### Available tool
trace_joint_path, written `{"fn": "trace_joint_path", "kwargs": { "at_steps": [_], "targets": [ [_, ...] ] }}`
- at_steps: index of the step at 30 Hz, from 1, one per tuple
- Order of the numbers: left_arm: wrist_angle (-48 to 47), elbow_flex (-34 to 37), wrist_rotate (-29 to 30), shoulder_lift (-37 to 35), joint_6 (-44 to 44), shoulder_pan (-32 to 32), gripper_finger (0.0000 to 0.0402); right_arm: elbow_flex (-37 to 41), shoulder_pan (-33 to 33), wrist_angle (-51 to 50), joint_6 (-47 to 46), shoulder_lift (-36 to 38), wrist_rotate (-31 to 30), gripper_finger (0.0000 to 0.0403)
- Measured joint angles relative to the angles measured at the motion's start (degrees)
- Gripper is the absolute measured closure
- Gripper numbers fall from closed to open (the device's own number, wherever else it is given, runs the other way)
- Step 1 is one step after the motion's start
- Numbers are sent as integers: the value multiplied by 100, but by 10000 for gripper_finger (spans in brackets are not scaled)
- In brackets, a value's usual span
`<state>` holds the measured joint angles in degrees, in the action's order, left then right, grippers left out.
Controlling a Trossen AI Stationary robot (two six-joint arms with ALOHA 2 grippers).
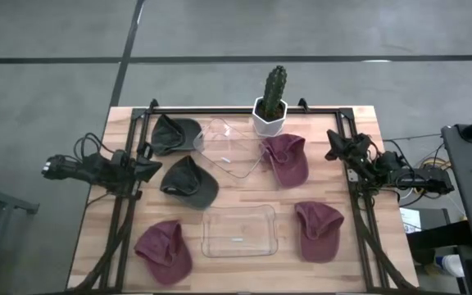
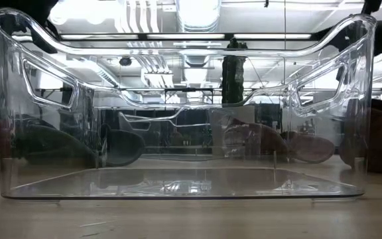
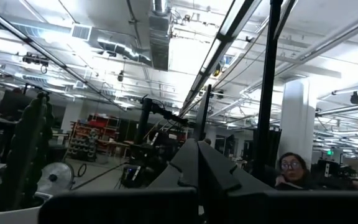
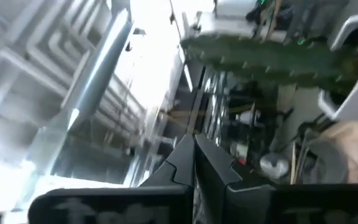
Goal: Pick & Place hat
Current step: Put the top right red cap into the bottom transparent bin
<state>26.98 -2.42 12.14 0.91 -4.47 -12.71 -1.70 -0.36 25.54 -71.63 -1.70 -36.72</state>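
The high view shows several caps resting crown-up on the wooden table: two dark green ones [image 1: 174, 133] [image 1: 188, 182] on the left, and three maroon ones [image 1: 288, 158] [image 1: 164, 250] [image 1: 318, 230]. My left gripper [image 1: 156, 170] hovers at the table's left edge beside the dark green caps, its fingers shut and empty [image 3: 197, 149]. My right gripper [image 1: 332, 147] waits at the right edge near the far maroon cap, also shut and empty [image 4: 194, 143]. In the low view the caps show dimly through a clear bin [image 2: 52, 146] [image 2: 257, 143].
A clear bin [image 1: 207, 232] stands at the near middle and fills the low view [image 2: 178, 189]. A second clear bin [image 1: 228, 146] sits at the far middle. A cactus [image 1: 274, 90] in a white pot [image 1: 270, 121] stands at the far edge. A person [image 3: 291, 171] sits beyond the table.
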Motion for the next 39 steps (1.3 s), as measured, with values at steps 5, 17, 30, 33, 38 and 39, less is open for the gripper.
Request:
{"fn": "trace_joint_path", "kwargs": {
  "at_steps": [5, 17, 30, 33, 38, 39],
  "targets": [
    [0, 0, 0, 0, -4, -2, 401, -506, -2, -798, -318, -829, 274, 393],
    [0, 0, -3, 110, -351, 0, 401, -3367, -62, -6576, -829, -3365, 831, 294],
    [0, 0, -4, 133, -376, 0, 401, -3679, -435, -7731, -608, -4585, 1581, 184],
    [0, 0, -4, 136, -439, -1, 401, -3504, -491, -7691, -734, -4791, 1554, 179],
    [0, 0, -4, 142, -444, -2, 401, -3048, -739, -7086, -741, -5121, 1562, 181],
    [0, 0, -5, 142, -444, -2, 401, -2931, -787, -6867, -741, -5178, 1604, 181]
  ]
}}
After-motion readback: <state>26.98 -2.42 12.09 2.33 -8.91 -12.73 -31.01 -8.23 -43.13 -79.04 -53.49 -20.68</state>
